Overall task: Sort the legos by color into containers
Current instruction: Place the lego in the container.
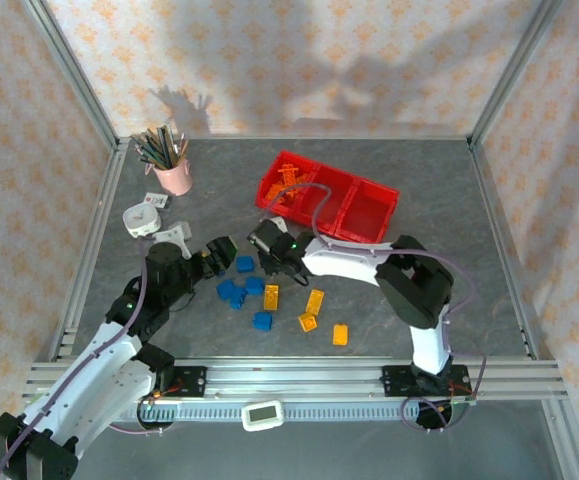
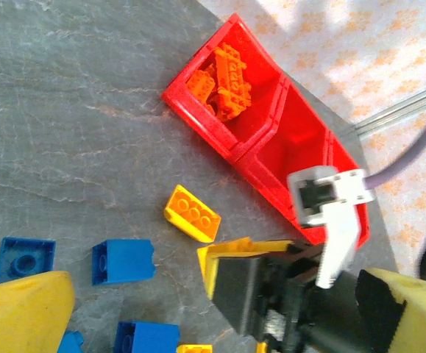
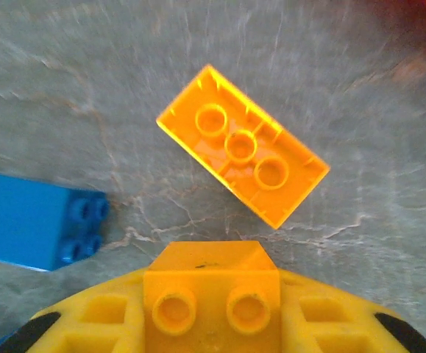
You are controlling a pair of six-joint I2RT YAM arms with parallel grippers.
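— Yellow-orange is the colour inside the right claw [image 3: 213, 273]. What is the claw doing with it?

— Its two yellow fingers are clenched on a yellow-orange held brick [image 3: 213, 305]. Two round studs face the wrist camera. The brick sits between the fingertips, lifted off the grey table [image 3: 65, 88].

— Which way do the red bins lie from that claw?

— Ahead of it and off to its right, near but apart. The red bins [image 2: 268, 158] are three joined compartments in one row, and the row's long axis slants across the claw's front. The end compartment holds deeper orange pieces [image 2: 224, 81].

— Is anything in the way?

— A loose yellow-orange brick [image 3: 242, 156] lies flat on the table just ahead of the fingertips, not touching them. It shows three round holes, and its long side runs from ahead-left to nearer-right. A blue brick [image 3: 36, 220] lies to the claw's left.

— And the other arm?

— The left claw [image 1: 219, 252] hangs beside the right one, on the side away from the bins. Its fingers are spread wide with nothing between them. The right claw is nearer the bins, so I judge the coming move to be its own: a carry ahead and rightward, probably to a compartment other than the deep orange one.
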